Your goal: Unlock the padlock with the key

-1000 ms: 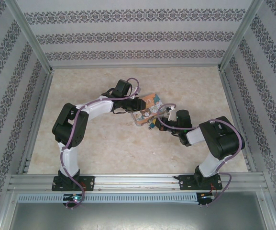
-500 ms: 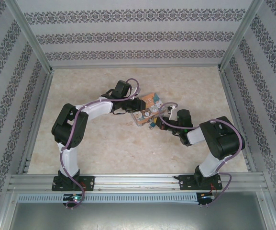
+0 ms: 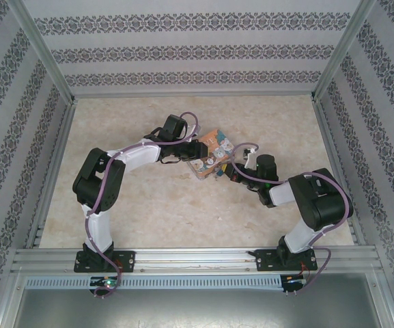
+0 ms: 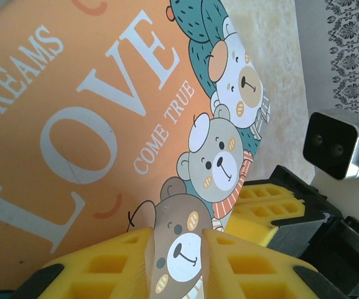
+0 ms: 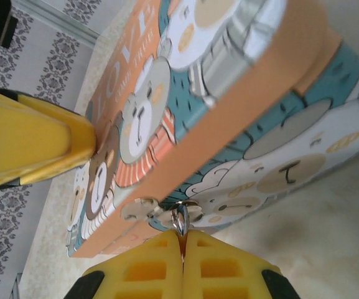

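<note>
The orange "LOVE" tin (image 3: 211,152) with cartoon bears lies mid-table, between both arms. My left gripper (image 4: 176,233), part shut, presses on top of its lid, and the brown bear's face shows between the yellow pads. At the tin's hasp (image 5: 140,208), the padlock's thin silvery shackle (image 5: 180,218) passes through and runs in between the tips of my right gripper (image 5: 182,235). That gripper is shut on it, and the padlock's body is out of sight. The key is hidden. The right gripper's yellow fingers (image 4: 260,205) also show in the left wrist view, beside the tin.
The marble-patterned tabletop (image 3: 149,205) is boxed in by patterned walls and aluminium rails (image 3: 183,256) along the near edge. The left gripper's yellow finger (image 5: 36,146) presses the top of the tin's lid. The right wrist's white camera block (image 4: 338,143) sits close beside the tin.
The right wrist has shifted slightly right and away. The tin has tipped a little with it. Both grips are unchanged.
</note>
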{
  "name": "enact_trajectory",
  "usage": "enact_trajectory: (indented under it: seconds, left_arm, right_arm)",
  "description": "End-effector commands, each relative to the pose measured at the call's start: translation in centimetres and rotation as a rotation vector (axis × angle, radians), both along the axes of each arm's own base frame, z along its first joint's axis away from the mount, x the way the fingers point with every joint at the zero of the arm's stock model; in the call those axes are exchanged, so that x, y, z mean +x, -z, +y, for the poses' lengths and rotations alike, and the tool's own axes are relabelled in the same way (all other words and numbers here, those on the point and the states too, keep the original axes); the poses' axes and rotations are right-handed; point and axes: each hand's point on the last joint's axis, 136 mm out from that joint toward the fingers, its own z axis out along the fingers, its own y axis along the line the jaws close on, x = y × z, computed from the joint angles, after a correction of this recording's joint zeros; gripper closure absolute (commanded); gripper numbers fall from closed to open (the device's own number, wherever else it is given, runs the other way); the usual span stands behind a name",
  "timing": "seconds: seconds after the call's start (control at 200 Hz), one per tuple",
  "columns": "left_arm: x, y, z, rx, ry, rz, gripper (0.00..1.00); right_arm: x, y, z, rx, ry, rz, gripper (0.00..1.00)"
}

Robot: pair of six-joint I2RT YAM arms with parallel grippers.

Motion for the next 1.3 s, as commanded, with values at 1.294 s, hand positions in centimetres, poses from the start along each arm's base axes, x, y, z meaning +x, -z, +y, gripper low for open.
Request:
enact_trajectory:
  seconds: [1.294]
  left_arm:
    - [-1.6,4.0,2.5,0.092,-0.043,0.112,0.73]
  right_arm:
    - [1.0,-0.5,-2.3,0.15,0.141,0.041,1.0]
